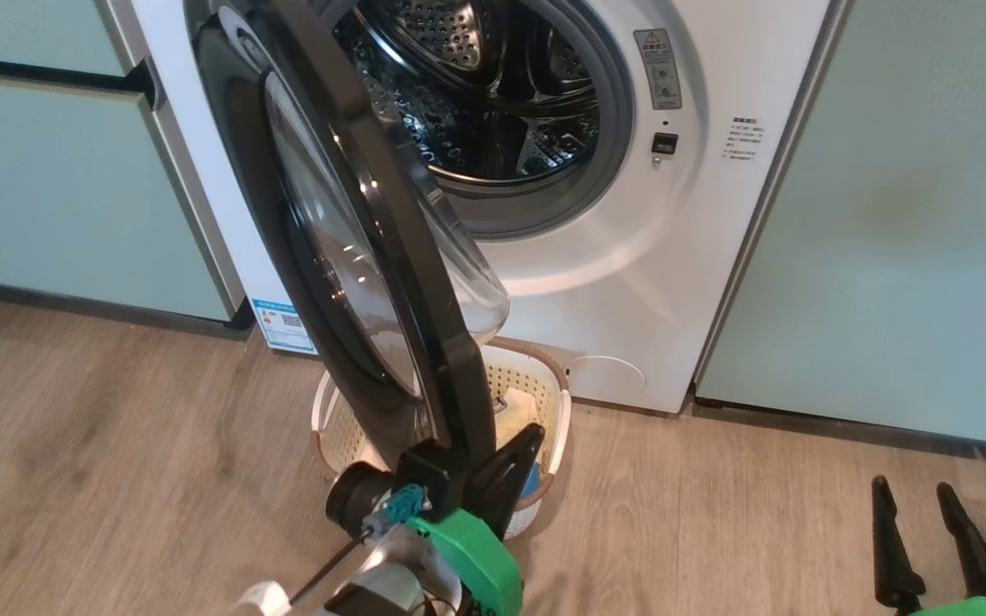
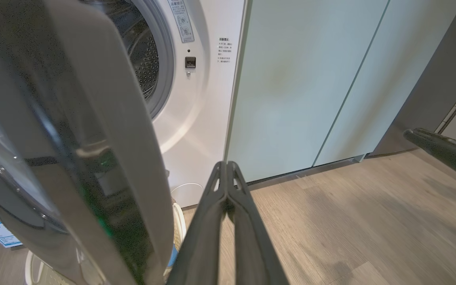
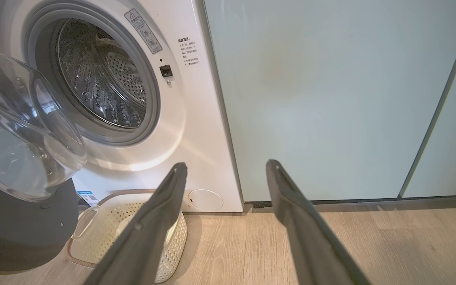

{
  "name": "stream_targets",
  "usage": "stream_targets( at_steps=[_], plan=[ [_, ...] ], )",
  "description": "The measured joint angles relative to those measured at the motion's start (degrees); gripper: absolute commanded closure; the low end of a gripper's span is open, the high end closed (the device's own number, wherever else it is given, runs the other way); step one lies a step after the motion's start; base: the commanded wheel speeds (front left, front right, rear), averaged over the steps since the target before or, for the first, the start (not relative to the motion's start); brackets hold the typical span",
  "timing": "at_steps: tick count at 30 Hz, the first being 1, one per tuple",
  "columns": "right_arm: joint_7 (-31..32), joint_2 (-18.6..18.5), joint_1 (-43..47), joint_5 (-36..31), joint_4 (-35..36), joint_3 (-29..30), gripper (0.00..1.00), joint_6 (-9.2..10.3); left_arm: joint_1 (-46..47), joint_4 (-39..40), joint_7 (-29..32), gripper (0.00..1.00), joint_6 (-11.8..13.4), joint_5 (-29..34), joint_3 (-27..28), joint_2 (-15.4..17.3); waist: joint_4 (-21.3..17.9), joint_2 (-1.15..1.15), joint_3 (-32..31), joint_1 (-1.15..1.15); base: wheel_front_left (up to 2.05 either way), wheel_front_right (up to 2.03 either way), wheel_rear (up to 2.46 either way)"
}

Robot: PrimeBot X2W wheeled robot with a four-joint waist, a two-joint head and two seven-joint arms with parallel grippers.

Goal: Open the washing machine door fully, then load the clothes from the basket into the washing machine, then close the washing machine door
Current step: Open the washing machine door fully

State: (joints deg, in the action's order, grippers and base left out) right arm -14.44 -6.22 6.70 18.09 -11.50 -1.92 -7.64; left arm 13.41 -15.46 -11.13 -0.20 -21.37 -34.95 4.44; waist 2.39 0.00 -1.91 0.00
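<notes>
Near: left pincer (image 2: 227,168) has its fingers pressed together on nothing, just beside the rim of the large round glossy-black, glass-centred washing machine door (image 1: 412,282). The right pincer (image 1: 912,489) has fingers apart, empty, low over the wood floor (image 1: 116,479).

The door is swung out, apparently not fully open, above the cream perforated plastic basket (image 1: 544,385). The clothes are mostly hidden.

Far: the steel drum (image 1: 493,111) of the white front-loading washing machine (image 1: 630,282) looks empty.

Judgement: opening is under way; loading and closing remain.
</notes>
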Motion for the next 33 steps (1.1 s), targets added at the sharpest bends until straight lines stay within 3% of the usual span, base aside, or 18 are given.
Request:
stream_targets(
  at_steps=[6, 33],
  plan=[
    [0.00, 0.07, 0.01, 0.00, 0.00, 0.07, 0.00, 0.00, -0.23, 2.70, -0.03, 1.00, 1.41, -0.41, 1.55, 1.03, 1.51, 0.00, -0.04, 0.00, 0.00, 0.00, 0.00],
    [0.00, 0.85, 0.00, 0.00, -0.30, 0.08, 0.00, 0.00, -1.47, 6.49, 1.55, 1.00, 0.88, -1.58, 1.15, 3.87, 7.07, 0.00, 0.08, 0.00, 0.00, 0.00, 0.00]
  ],
)
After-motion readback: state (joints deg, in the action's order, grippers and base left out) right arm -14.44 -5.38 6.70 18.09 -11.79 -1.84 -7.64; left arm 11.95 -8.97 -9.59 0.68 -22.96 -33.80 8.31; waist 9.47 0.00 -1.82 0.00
